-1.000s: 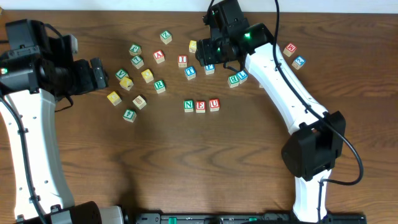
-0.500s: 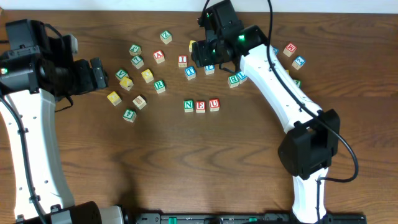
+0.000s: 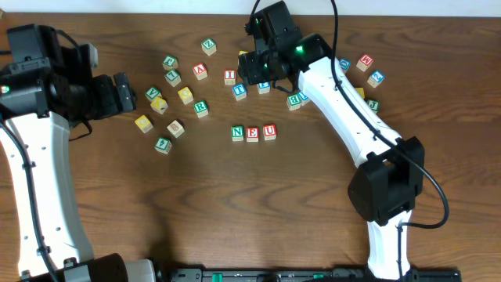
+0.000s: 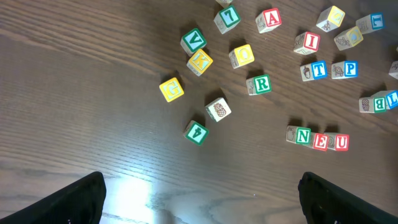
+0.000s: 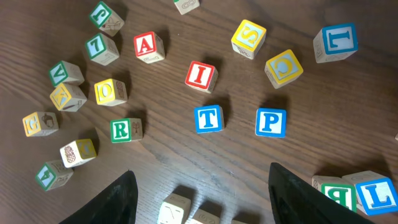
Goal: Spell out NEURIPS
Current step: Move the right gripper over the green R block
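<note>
Overhead: NEU row (image 3: 252, 133) stands laid. R (image 3: 201, 108) lies left of row, slightly beyond it. Right gripper (image 5: 200, 169) hovers beyond row, jaws apart, empty. Left gripper (image 4: 200, 177), far left of row, wide open, empty. Step, judged: fetch R, then set it at row's right end.

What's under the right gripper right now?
The wrist view shows a blue T block and a blue P block below the open right gripper, with a red I block beyond them. In the overhead view the arm covers a yellow block.
</note>
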Controlling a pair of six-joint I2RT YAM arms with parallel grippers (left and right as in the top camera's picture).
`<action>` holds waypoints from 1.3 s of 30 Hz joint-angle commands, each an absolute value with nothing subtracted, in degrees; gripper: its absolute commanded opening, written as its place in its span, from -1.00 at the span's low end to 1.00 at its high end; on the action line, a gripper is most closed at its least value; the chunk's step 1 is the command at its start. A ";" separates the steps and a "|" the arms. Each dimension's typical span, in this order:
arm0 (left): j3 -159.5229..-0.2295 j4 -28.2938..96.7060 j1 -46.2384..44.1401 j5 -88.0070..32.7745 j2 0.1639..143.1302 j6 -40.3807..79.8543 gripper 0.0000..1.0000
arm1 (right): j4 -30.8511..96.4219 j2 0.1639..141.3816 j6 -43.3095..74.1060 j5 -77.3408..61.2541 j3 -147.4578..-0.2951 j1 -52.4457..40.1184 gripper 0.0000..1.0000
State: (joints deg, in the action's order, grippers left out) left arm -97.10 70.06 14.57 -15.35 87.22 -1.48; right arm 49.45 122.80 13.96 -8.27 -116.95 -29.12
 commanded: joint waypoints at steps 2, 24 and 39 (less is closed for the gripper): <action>-98.43 70.04 14.70 -16.03 86.85 -1.41 0.95 | 49.19 124.03 13.19 -7.86 -118.02 -29.47 0.24; -98.43 70.04 14.72 -16.03 86.83 -1.41 0.95 | 44.25 129.43 12.03 -7.42 -118.02 -29.78 0.25; -98.43 70.04 14.70 -16.03 86.83 -1.41 0.95 | 42.04 130.43 9.96 -5.32 -118.02 -31.33 0.24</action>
State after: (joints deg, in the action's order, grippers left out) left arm -97.10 70.06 14.57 -15.35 87.22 -1.48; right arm 42.30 129.75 11.03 -6.59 -116.99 -30.74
